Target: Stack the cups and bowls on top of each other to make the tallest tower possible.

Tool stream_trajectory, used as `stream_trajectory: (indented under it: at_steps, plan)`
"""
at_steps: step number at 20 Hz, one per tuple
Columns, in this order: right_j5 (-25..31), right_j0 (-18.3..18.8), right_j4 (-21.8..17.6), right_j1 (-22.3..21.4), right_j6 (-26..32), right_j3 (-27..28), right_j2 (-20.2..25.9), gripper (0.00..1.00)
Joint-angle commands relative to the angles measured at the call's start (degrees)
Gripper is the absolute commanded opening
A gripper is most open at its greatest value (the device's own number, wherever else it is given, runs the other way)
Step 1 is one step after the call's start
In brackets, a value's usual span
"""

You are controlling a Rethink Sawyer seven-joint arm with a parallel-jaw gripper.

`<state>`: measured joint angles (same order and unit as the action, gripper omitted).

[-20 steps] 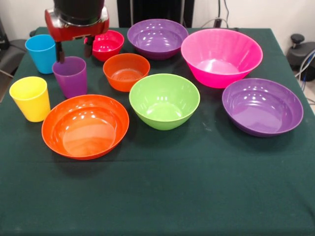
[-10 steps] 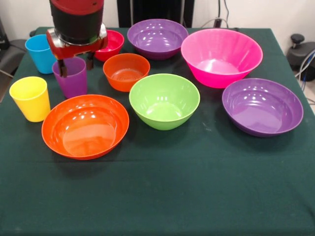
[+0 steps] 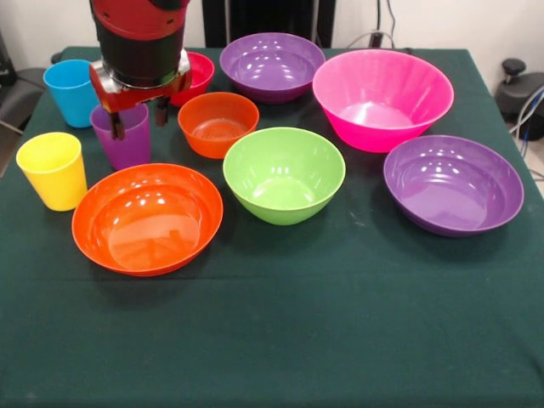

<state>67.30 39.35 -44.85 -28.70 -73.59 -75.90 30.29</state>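
Observation:
My gripper (image 3: 139,121) hangs open low over the purple cup (image 3: 127,151). One finger (image 3: 117,127) is over the cup's mouth and the other is just off the cup's right side. The blue cup (image 3: 68,92) stands behind it to the left, and the yellow cup (image 3: 53,172) in front to the left. The small red bowl (image 3: 201,71) is partly hidden behind the gripper body. The small orange bowl (image 3: 218,125) sits right of the purple cup. No tower shows: every piece stands alone on the cloth.
The wide orange bowl (image 3: 147,218) lies in front of the purple cup, with the green bowl (image 3: 284,174) to its right. A purple bowl (image 3: 272,65) and the pink bowl (image 3: 382,98) stand at the back. Another purple bowl (image 3: 452,184) is at the right.
The gripper has come down and forward from behind the purple cup, and its fingers now reach the cup's rim. No cup or bowl has moved.

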Motion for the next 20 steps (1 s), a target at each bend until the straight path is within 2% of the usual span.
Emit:
stream_trajectory:
  at_steps: [1,7,20]
  plan:
    - [4.9,-0.7,-3.0,-1.4,19.1,-0.1,0.5,1.0]
    - [6.1,-0.4,-2.2,-4.0,18.8,-1.7,0.2,1.0]
    - [3.5,1.8,-2.5,-3.3,16.3,-6.3,-1.2,1.0]
